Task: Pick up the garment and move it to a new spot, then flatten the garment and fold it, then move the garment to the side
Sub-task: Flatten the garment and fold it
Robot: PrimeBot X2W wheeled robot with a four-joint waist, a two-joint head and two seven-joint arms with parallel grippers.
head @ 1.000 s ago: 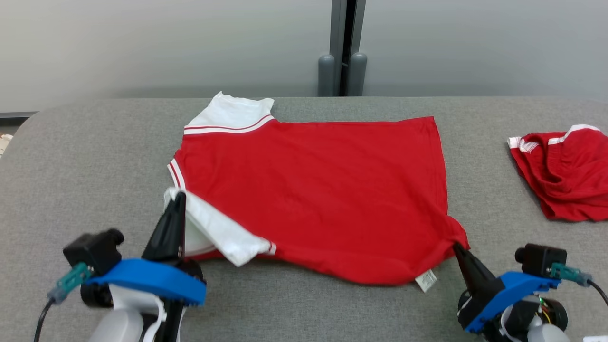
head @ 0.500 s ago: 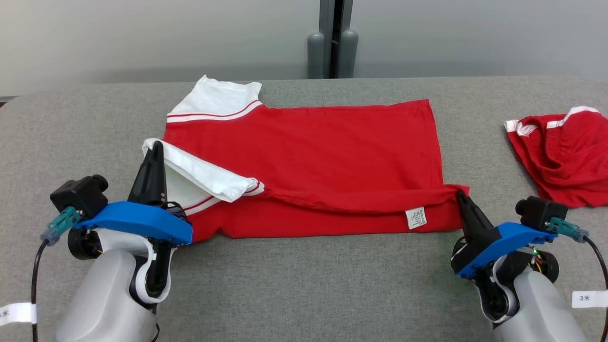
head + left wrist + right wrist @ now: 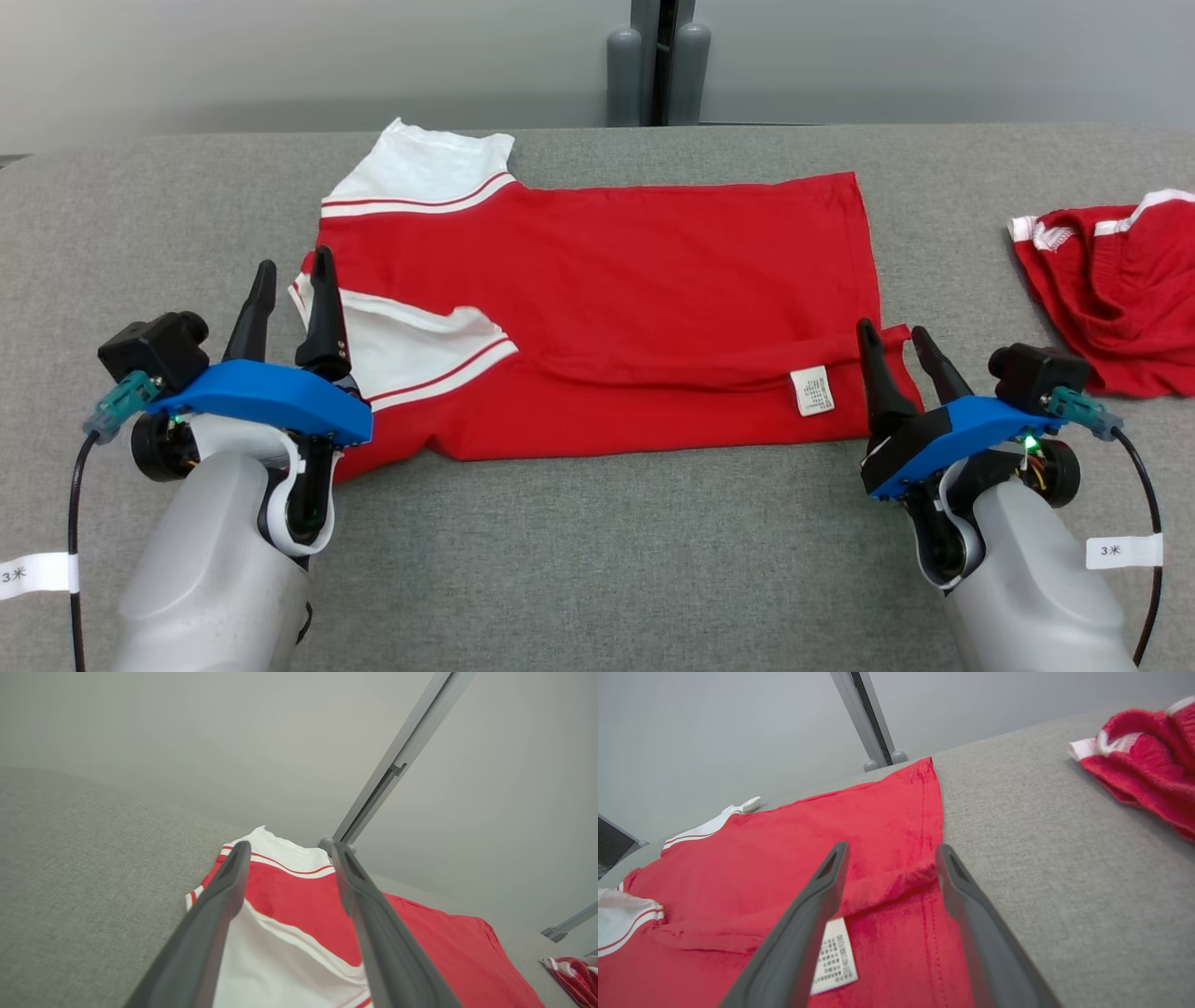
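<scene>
Left gripper (image 3: 295, 259), fingers apart, stands over the white sleeve end and right gripper (image 3: 892, 328), also apart, over the hem corner of the red garment (image 3: 607, 271) spread between them, near edge folded over, bare counter (image 3: 579, 560) behind both, a red bundle (image 3: 1111, 299) further right.

Red garment (image 3: 607, 280), near edge folded over

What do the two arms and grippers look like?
Both alike: pale grey forearms, blue wrist plates, two long tapered dark fingers, a small black camera with teal plug and black cable. White tags marked 3 ring the cables; a green light glows on the right wrist.
</scene>
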